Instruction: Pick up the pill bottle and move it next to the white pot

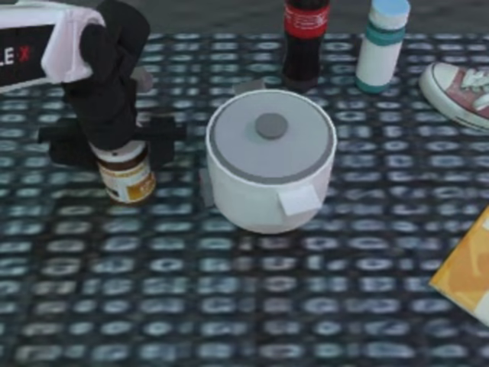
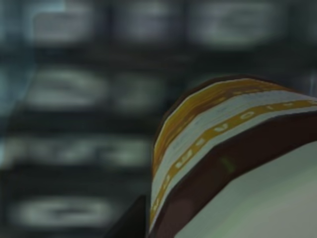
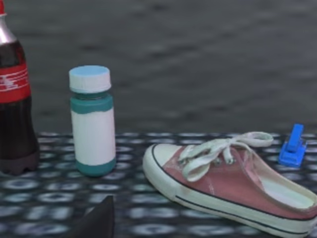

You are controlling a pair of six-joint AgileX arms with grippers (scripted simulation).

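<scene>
- Left gripper (image 1: pixel 122 149): at the table's left side, coming down from above onto the pill bottle's cap; black wrist body covers the cap, so the fingers' grip cannot be told from the top view; the left wrist view shows the bottle very close beneath the camera
- Pill bottle (image 1: pixel 127 174): small brown bottle, white cap, orange-and-white label; upright or nearly so, long axis roughly vertical, directly under the left gripper; label and brown shoulder fill the lower right of the left wrist view (image 2: pixel 218 134); whether its base rests on the table or hangs just above cannot be told
- Key relation: bottle lies to the left of the white pot (image 1: pixel 269 162), near but not touching, a strip of patterned table (image 1: pixel 229 306) between them; judged already close to its goal spot, only a short sideways shift or a set-down remaining
- Left arm is plainly the nearer; right gripper out of the top view, parked
- Bystanders at the far edge: cola bottle (image 1: pixel 304 42), white bottle with teal band (image 1: pixel 380 46), pink sneaker (image 1: pixel 458 92); small blue clip (image 3: pixel 292 146) beyond the sneaker; orange packet (image 1: pixel 470 271) at the right edge
</scene>
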